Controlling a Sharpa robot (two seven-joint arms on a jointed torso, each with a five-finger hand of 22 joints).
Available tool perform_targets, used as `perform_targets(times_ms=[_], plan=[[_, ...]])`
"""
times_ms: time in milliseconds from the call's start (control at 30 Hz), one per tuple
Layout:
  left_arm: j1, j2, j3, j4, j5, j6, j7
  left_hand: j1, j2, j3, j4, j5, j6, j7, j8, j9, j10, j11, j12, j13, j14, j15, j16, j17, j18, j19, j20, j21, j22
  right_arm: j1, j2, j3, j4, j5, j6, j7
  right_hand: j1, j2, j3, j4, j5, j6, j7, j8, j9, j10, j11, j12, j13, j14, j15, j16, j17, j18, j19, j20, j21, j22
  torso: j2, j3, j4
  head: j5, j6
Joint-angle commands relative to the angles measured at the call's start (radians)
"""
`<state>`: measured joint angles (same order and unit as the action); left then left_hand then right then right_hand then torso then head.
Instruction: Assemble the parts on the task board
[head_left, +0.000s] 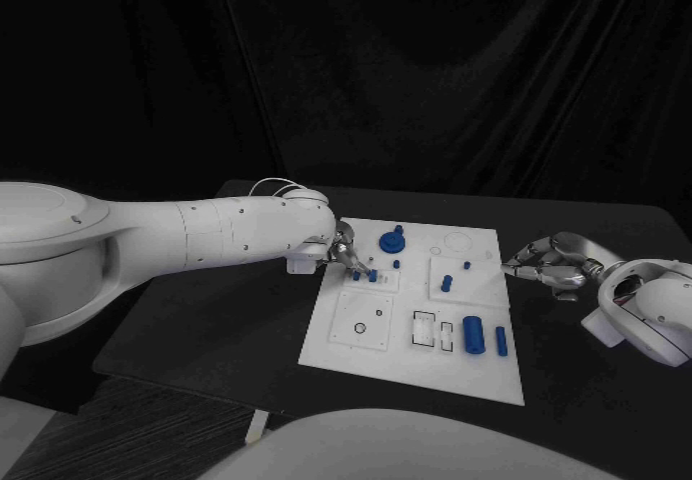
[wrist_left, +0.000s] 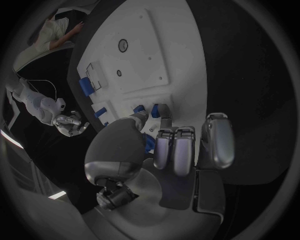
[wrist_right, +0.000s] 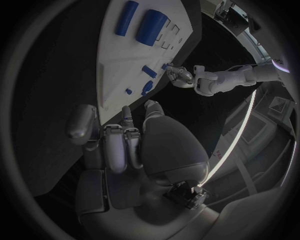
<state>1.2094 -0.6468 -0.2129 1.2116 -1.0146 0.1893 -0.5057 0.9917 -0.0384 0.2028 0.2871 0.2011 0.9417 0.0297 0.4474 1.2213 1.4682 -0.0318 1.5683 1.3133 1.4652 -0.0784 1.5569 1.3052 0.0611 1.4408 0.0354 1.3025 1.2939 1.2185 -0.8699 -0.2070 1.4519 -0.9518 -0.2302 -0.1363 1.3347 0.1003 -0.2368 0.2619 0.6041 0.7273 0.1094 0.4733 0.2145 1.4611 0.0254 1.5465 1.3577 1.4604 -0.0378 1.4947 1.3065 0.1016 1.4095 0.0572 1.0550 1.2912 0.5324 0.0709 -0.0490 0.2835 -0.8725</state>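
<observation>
Black surface (head_left: 216, 340), backed by dark drapery; at its middle the white task board (head_left: 418, 355) is laid flat.

Task board: blue parts are carried across it. From the head view, a round knobbed part (head_left: 392, 240) is seen near the far edge, an upright peg (head_left: 447, 282) at the board's middle, and two elongated parts near the near right corner: a thick cylinder (head_left: 472, 334) and a thinner rod (head_left: 500, 341) just beside it. Two small pegs (head_left: 365, 273) stand at the board's left side. Pale square plates with small holes are set into the near left portion.

Left hand (head_left: 342, 252): placed over the board's left side, fingertips down at the two small pegs. In the left wrist view the fingers (wrist_left: 181, 150) are curled above the board and a blue piece (wrist_left: 149, 143) is partly hidden between thumb and fingers; whether it is pinched cannot be told. The head view gives none of this detail.

Right hand (head_left: 548, 266): held just beside the board's right edge, above the surface. In the right wrist view its fingers (wrist_right: 119, 147) are curled inward with nothing between them. The cylinder (wrist_right: 152, 27) and rod (wrist_right: 126, 18) are shown beyond it in that view, and the left hand (wrist_right: 179, 76) at the board's opposite side.
</observation>
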Motion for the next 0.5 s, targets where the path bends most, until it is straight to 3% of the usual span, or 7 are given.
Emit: perform_targets(times_ms=[33, 100, 267, 500], plan=[[-0.001, -0.008, 0.001, 0.011, -0.005, -0.069, 0.042, -0.007, 0.008, -0.054, 0.003, 0.014, -0.012, -0.002, 0.034, 0.036, 0.103, -0.005, 0.002, 0.257, 0.106, -0.005, 0.014, 0.266, 0.001, 0.008, -0.005, -0.002, 0.195, -0.002, -0.002, 0.001, 0.0, -0.004, 0.009, -0.018, 0.052, 0.033, 0.037, 0.0, 0.019, 0.004, 0.002, -0.017, -0.008, 0.044, 0.0, -0.034, 0.11, 0.074, -0.007, -0.013, 0.101, 0.002, -0.005, 0.004, -0.016, 0.14, 0.0, 0.0, 0.0, -0.002, 0.0], [0.0, -0.016, 0.001, 0.019, -0.006, -0.09, 0.052, 0.003, 0.014, -0.074, 0.002, 0.03, -0.02, -0.006, 0.069, 0.07, 0.103, -0.009, 0.002, 0.257, 0.106, -0.008, 0.014, 0.266, 0.001, 0.01, -0.008, 0.001, 0.195, -0.002, -0.002, 0.001, -0.001, -0.004, 0.01, -0.018, 0.052, 0.033, 0.037, 0.0, 0.019, 0.004, 0.002, -0.017, -0.008, 0.044, 0.0, -0.034, 0.11, 0.074, -0.007, -0.013, 0.101, 0.002, -0.005, 0.004, -0.016, 0.14, 0.0, -0.0001, 0.0001, -0.002, 0.0], [0.017, -0.039, 0.001, 0.041, -0.008, -0.138, 0.089, 0.018, 0.018, -0.089, 0.002, 0.053, -0.028, -0.009, 0.094, 0.093, 0.103, -0.012, 0.002, 0.257, 0.106, -0.01, 0.014, 0.266, 0.0, 0.013, -0.01, 0.005, 0.197, -0.002, -0.002, 0.001, -0.002, -0.004, 0.011, -0.019, 0.052, 0.032, 0.039, 0.001, 0.019, 0.003, 0.002, -0.018, -0.009, 0.043, -0.001, -0.035, 0.109, 0.074, -0.007, -0.013, 0.101, 0.002, -0.005, 0.004, -0.017, 0.14, 0.0, -0.0001, -0.0003, -0.001, 0.0], [0.043, -0.066, 0.001, 0.068, -0.008, -0.193, 0.156, -0.003, 0.022, -0.121, 0.006, 0.038, -0.029, -0.012, 0.115, 0.106, 0.103, -0.014, 0.002, 0.257, 0.106, -0.013, 0.014, 0.266, -0.002, 0.017, -0.012, 0.012, 0.199, -0.002, 0.001, 0.001, -0.005, -0.004, 0.013, -0.019, 0.053, 0.032, 0.041, 0.001, 0.019, 0.003, 0.002, -0.019, -0.01, 0.043, -0.001, -0.035, 0.109, 0.074, -0.007, -0.013, 0.1, 0.003, -0.005, 0.004, -0.018, 0.14, -0.001, 0.0002, 0.0002, -0.001, 0.0]])
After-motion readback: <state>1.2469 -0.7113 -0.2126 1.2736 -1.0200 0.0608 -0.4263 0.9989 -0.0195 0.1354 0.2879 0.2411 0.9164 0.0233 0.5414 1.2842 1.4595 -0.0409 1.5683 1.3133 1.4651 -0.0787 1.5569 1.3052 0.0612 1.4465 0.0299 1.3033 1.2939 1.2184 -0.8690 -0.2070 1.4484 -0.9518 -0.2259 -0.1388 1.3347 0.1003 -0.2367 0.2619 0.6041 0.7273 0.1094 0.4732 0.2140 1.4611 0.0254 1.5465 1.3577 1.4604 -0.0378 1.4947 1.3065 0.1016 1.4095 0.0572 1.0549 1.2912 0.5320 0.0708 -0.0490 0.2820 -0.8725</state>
